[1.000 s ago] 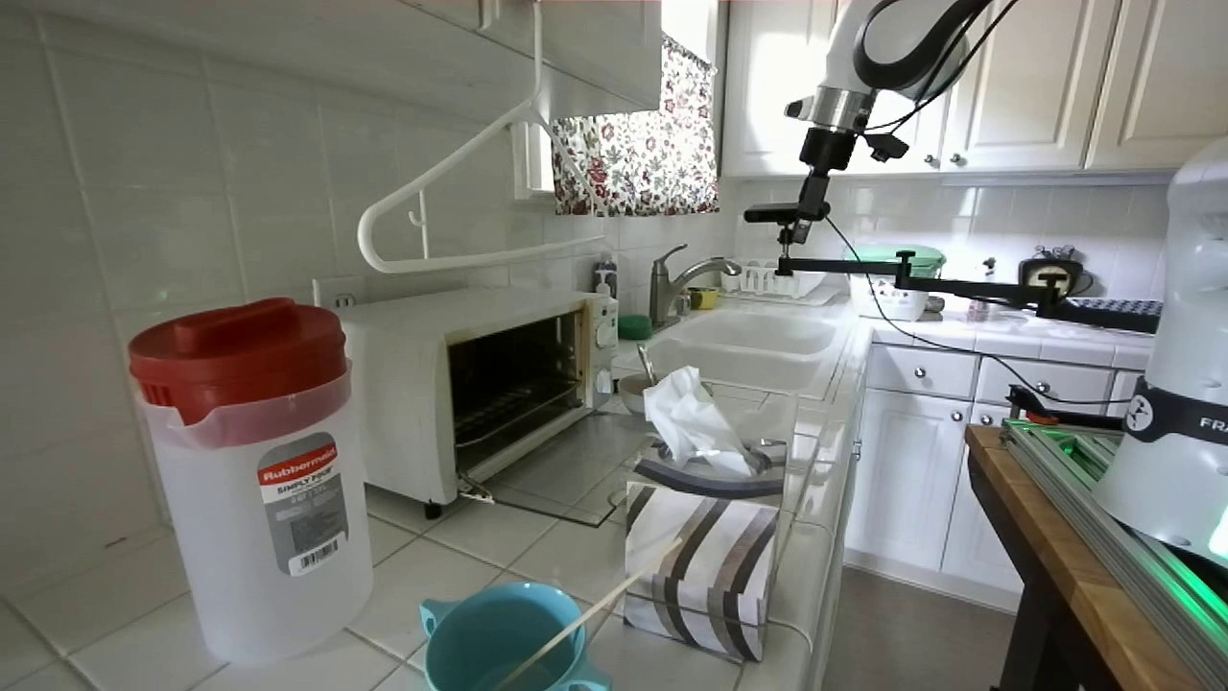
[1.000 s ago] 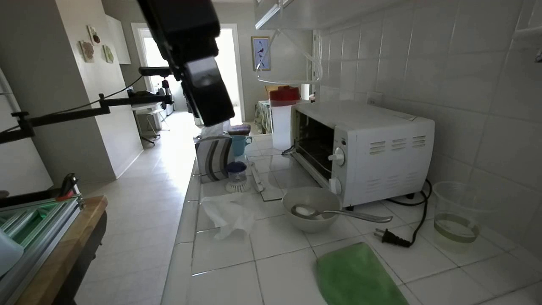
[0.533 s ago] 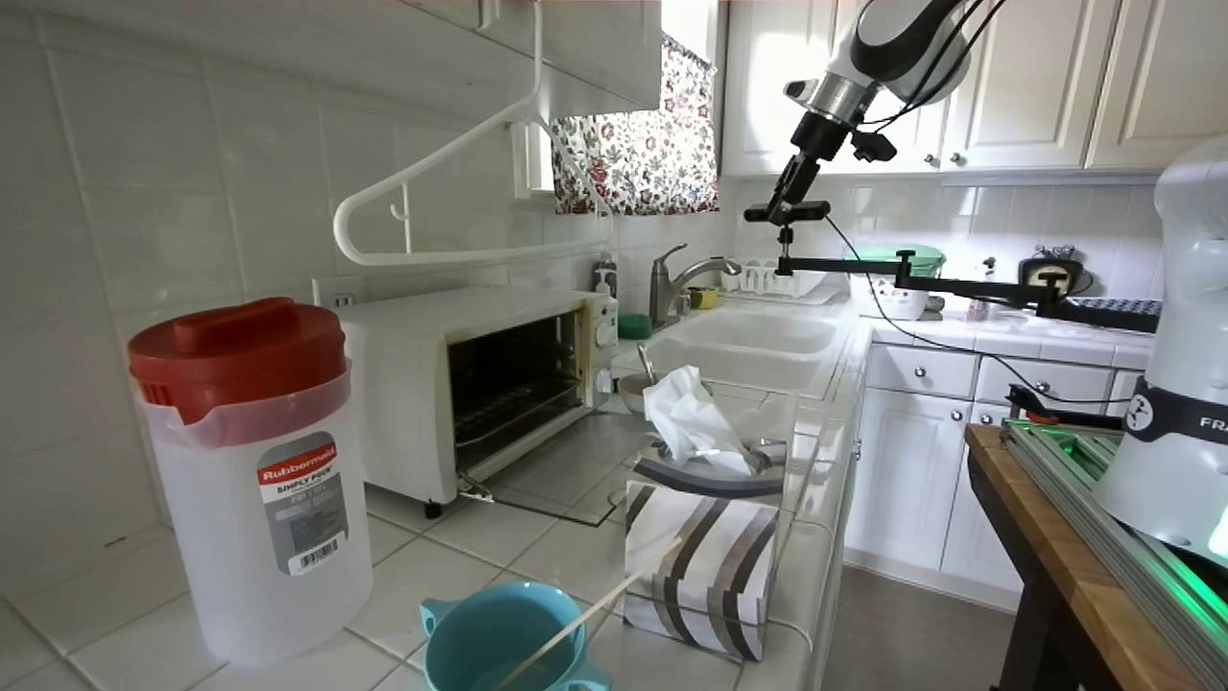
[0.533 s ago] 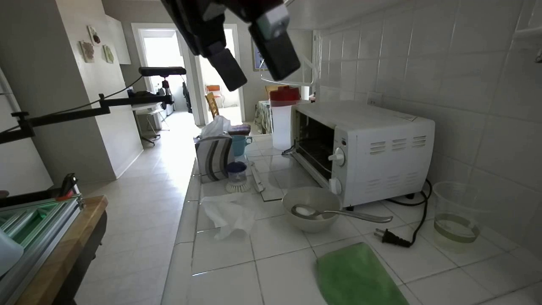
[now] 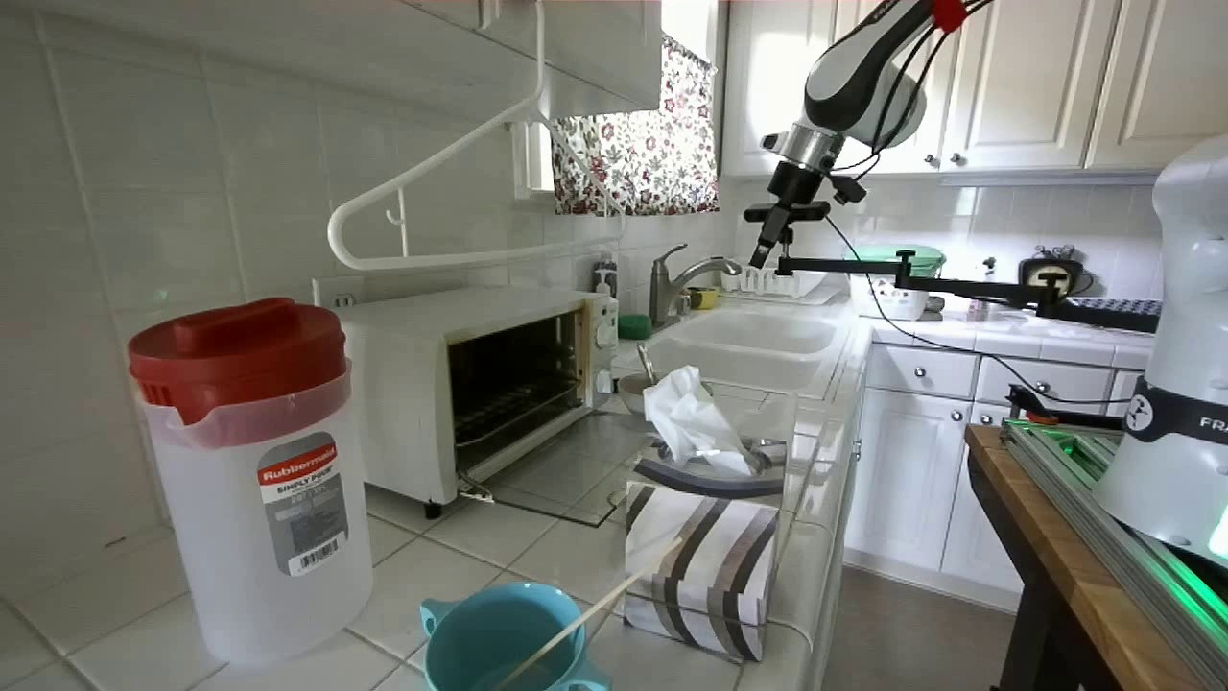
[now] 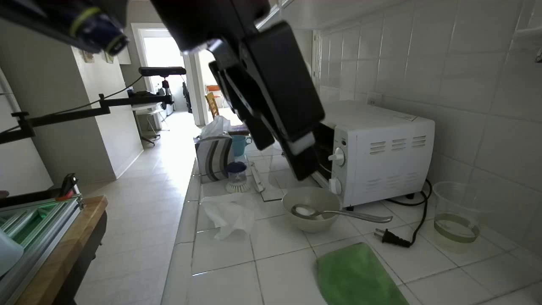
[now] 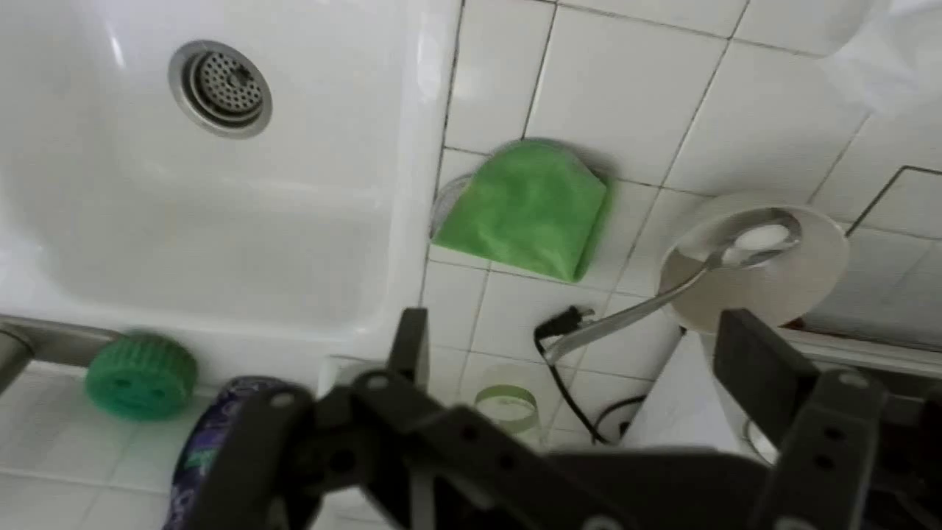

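Note:
My gripper hangs open above the tiled counter, with no object held between its fingers. Below it in the wrist view lie a spoon's handle and a black plug. The spoon rests in a beige bowl, which the right finger partly overlaps in that view. A folded green cloth lies beside the sink. In an exterior view the gripper's fingers come down in front of the white toaster oven, its tips above and in front of the bowl. A clear cup stands near the wall.
The sink adjoins the counter. A camera boom reaches close to the arm. A white hanger dangles above the oven. Further along are a red-lidded pitcher, a striped tissue box, a blue cup and a brush.
The gripper has tilted and come down toward the counter, moving left in the exterior view that shows the whole arm. Its jaws stay open. The hanger has swung a little.

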Robot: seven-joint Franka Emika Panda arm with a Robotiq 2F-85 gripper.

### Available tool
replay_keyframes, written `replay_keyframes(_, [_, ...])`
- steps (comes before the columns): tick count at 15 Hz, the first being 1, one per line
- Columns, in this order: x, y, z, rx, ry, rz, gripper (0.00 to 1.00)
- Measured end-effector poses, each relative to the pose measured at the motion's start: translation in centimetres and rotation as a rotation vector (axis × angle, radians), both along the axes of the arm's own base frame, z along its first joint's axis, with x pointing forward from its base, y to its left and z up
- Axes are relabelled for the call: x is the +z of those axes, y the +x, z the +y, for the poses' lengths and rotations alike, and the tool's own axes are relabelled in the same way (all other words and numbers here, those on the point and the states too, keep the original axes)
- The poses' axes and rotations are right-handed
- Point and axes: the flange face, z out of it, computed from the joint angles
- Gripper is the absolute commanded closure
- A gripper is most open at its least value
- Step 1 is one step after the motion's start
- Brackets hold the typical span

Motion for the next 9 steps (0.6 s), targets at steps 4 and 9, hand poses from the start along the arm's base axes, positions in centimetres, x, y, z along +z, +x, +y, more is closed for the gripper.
replay_keyframes(4, [-1.9, 1.9, -0.2, -0.052, -0.02, 0.027, 0.0])
replay_keyframes(9, [-1.9, 1.7, -0.4, -0.071, -0.025, 0.03, 0.0])
